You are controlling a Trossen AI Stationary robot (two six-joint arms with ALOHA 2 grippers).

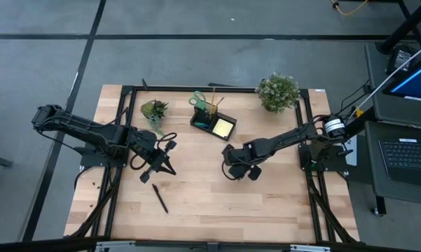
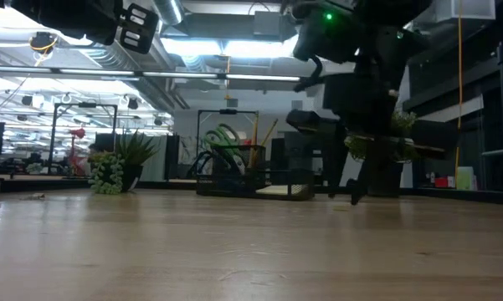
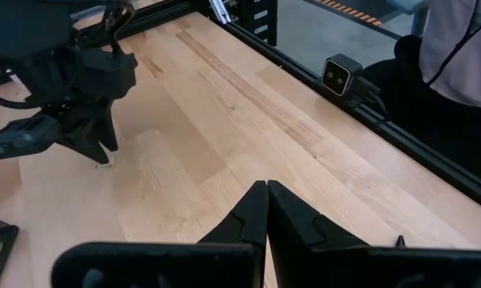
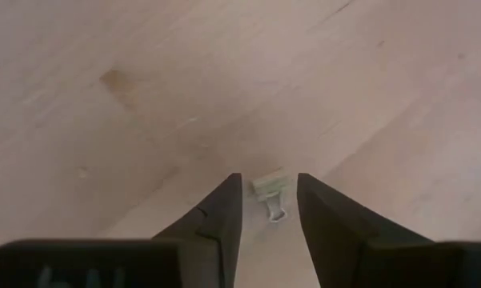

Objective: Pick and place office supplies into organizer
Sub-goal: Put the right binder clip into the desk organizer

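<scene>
A small pale green binder clip (image 4: 270, 192) lies flat on the wooden table. My right gripper (image 4: 269, 182) points down over it, open, with one finger on either side of the clip and no plain touch. This gripper stands right of the table's middle (image 1: 239, 171). My left gripper (image 1: 168, 166) hovers shut left of the middle, holding nothing (image 3: 267, 188). The black mesh organizer (image 1: 214, 123) stands near the far edge with green-handled scissors (image 1: 198, 101), pencils and a yellow sticky-note pad (image 1: 223, 127) in it. A black pen (image 1: 160, 198) lies on the table near my left gripper.
Two potted plants stand at the far edge, one left of the organizer (image 1: 154, 109) and one toward the far right corner (image 1: 279, 92). A black frame (image 1: 196, 89) runs round the table. A small camera (image 3: 337, 74) sits at the near edge. Bare wood lies between the grippers.
</scene>
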